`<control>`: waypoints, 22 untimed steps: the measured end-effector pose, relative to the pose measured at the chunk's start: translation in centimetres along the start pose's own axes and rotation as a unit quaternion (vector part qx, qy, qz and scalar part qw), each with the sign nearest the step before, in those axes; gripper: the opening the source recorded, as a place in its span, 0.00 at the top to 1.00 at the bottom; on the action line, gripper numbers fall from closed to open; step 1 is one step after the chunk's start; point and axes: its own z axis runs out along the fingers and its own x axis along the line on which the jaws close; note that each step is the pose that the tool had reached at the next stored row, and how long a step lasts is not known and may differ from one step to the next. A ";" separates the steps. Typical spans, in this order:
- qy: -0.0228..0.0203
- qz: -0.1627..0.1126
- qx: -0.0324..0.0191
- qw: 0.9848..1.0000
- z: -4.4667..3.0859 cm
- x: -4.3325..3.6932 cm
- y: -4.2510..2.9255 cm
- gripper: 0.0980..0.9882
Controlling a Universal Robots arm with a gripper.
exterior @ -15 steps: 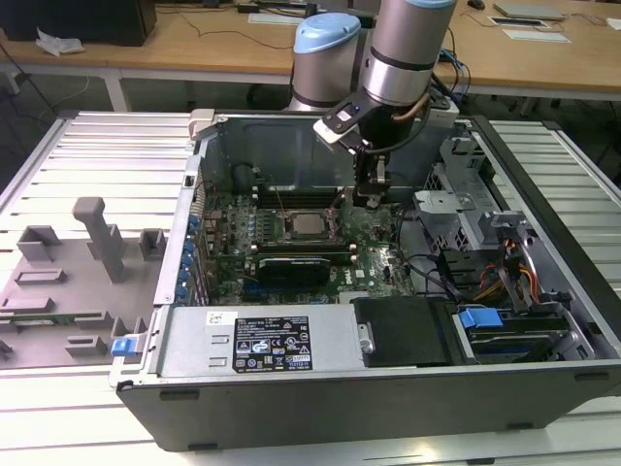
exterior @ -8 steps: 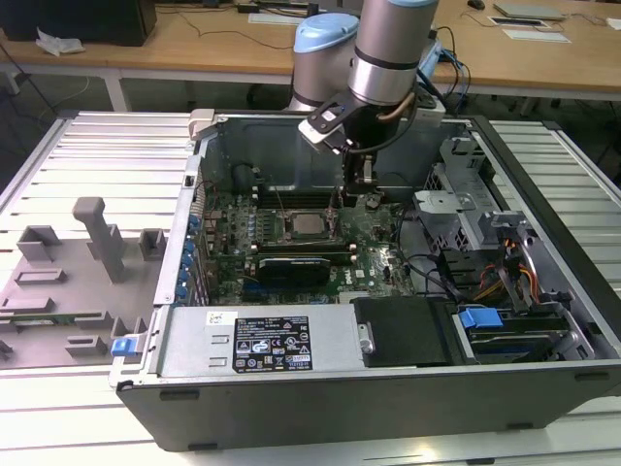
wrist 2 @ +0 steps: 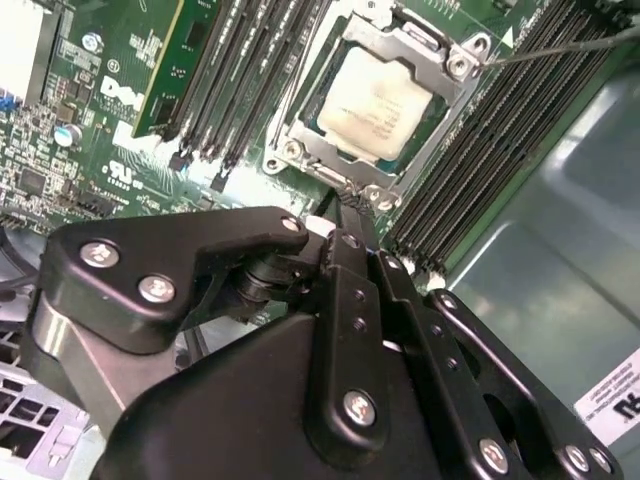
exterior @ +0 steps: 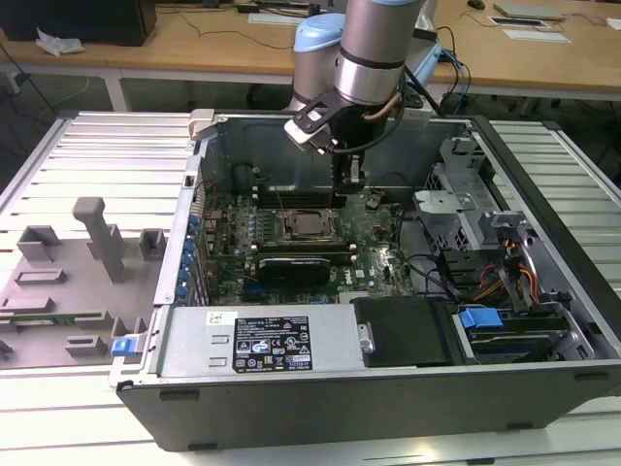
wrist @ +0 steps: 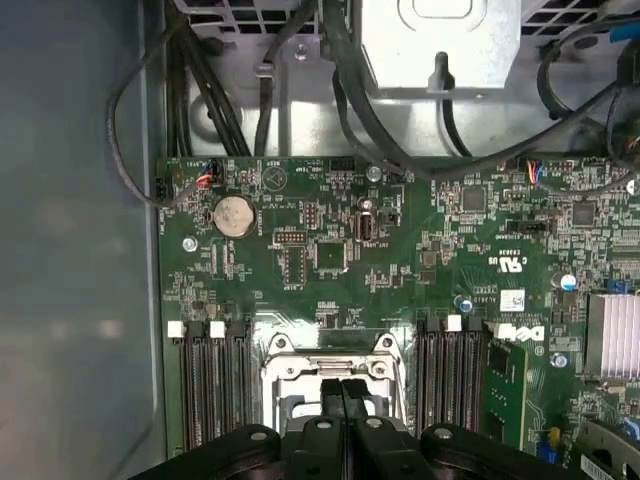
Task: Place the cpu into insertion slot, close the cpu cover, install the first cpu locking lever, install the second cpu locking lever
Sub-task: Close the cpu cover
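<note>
The cpu (wrist 2: 375, 100) already sits in the insertion slot (wrist 2: 290, 150), at the centre of the exterior view, and the cpu cover (wrist 2: 425, 45) appears to lie flat around it. That leaves the 2 levers, so the first lever step seems to be in hand. One thin locking lever (wrist 2: 560, 45) juts out over the memory slots (wrist 2: 500, 150), apparently unlatched.

The gripper (wrist: 342, 385) hangs just above the socket's edge. Its fingers are pressed together with nothing seen between them, and whether they touch the socket cannot be told.

Latching would likely call for the closed tips to bear squarely on that thin rod without slipping onto the memory slots.
</note>
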 end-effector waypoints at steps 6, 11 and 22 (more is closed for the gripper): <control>0.000 0.000 -0.028 1.000 0.68 -0.08 -2.97 0.99; 0.000 0.000 -0.028 1.000 0.89 -0.28 -4.12 0.99; -0.007 -0.138 -0.030 0.990 0.90 -0.28 -4.14 0.99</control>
